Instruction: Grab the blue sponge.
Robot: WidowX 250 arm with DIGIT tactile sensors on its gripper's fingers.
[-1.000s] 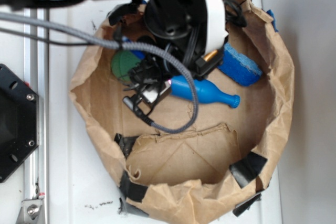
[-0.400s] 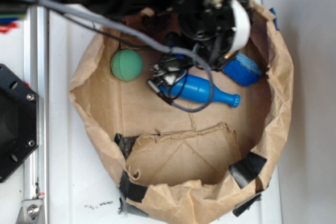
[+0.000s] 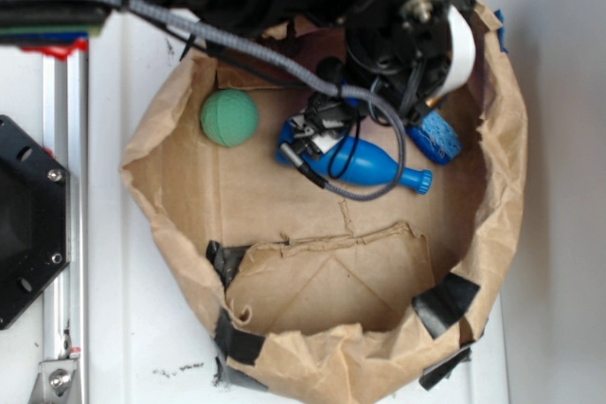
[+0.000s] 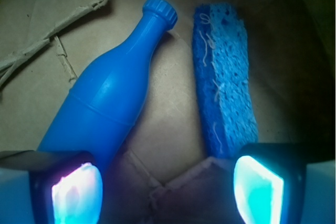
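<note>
Claw [image 4: 168, 182] is seen spread wide with nothing between the pads, hanging low inside the crumpled brown paper bag [image 3: 511, 177]. Since a second ago it has been carried from above the green ball [image 3: 228, 117] toward the bag's far side. The flat rough blue sponge block [image 4: 224, 77] now lies ahead of the right pad, just beside the smooth blue plastic bottle-shaped pin [image 4: 113, 93]. Judged: alignment nearly done; grasp not yet made

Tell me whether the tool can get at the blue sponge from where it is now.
Probably yes. The tool is open above the blue sponge, nothing covers it; the blue bottle lies alongside, apart.
</note>
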